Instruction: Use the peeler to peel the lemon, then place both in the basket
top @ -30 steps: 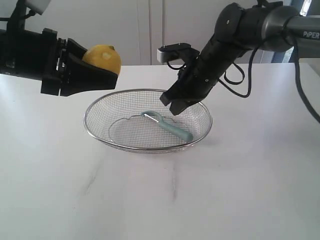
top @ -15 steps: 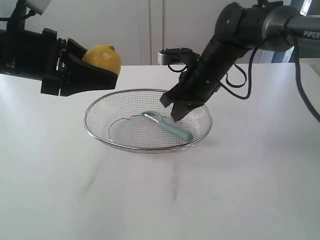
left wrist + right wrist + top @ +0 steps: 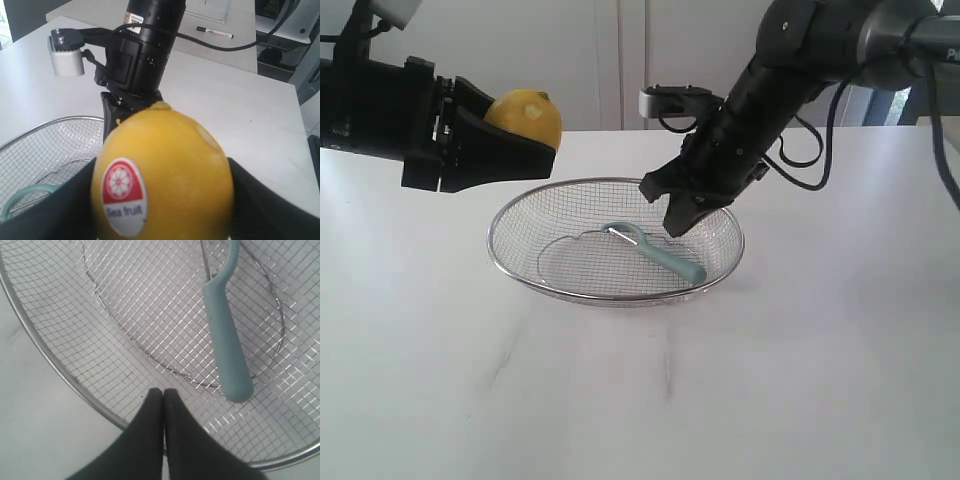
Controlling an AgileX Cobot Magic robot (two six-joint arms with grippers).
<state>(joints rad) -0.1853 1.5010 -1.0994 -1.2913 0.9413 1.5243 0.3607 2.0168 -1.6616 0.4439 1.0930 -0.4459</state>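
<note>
We should lower the lemon (image 3: 528, 110), clamped in the left end effector (image 3: 532, 135), into the basket (image 3: 490, 245), clear of the closed, empty right end effector (image 3: 163, 391).

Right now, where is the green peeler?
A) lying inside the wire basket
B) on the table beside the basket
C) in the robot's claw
A: the peeler lies on the mesh inside the basket, and the right gripper nearby is shut with nothing in it.
</note>
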